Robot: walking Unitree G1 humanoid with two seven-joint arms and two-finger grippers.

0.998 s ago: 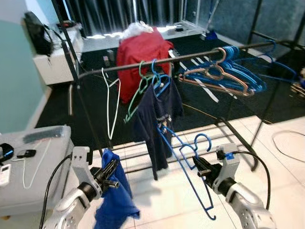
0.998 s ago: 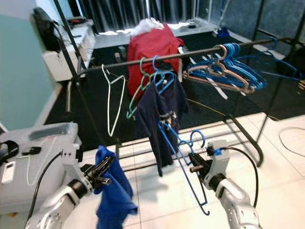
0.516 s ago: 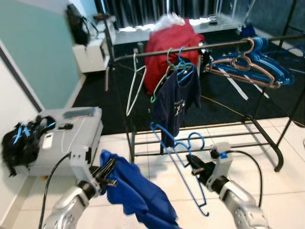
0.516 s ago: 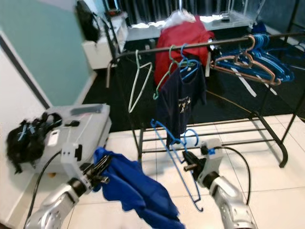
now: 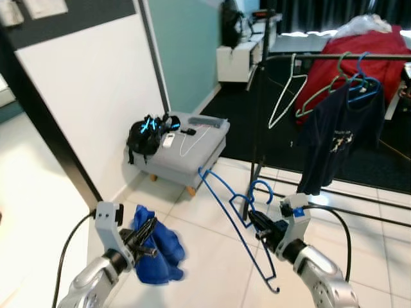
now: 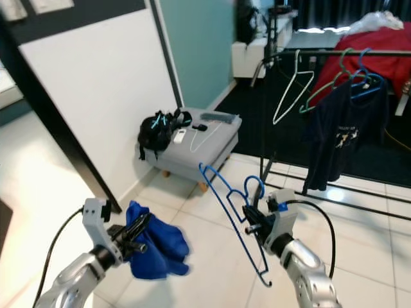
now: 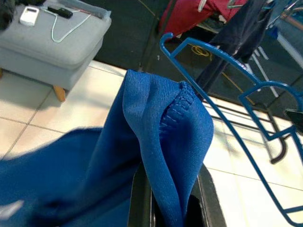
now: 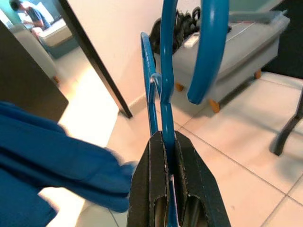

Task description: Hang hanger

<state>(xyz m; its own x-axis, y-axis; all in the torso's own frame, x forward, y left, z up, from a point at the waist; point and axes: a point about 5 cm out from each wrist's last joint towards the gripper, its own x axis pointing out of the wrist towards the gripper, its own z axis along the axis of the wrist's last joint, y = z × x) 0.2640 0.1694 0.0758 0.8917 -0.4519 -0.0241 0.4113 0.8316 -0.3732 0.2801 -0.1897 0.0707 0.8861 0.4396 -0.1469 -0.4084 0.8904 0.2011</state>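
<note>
Camera swung left | right hand [image 5: 257,226] clamps thin blue wire hanger [image 5: 232,221] | left hand [image 5: 144,233] grips blue cloth [image 5: 158,255]

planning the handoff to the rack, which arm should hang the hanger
Right. The right end effector already grips the blue hanger and is nearer the rack; the left end effector holds blue cloth.

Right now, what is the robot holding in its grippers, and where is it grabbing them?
The left gripper pinches a fold of the blue cloth. The right gripper clamps the blue hanger on the wire just below its hook.
</note>
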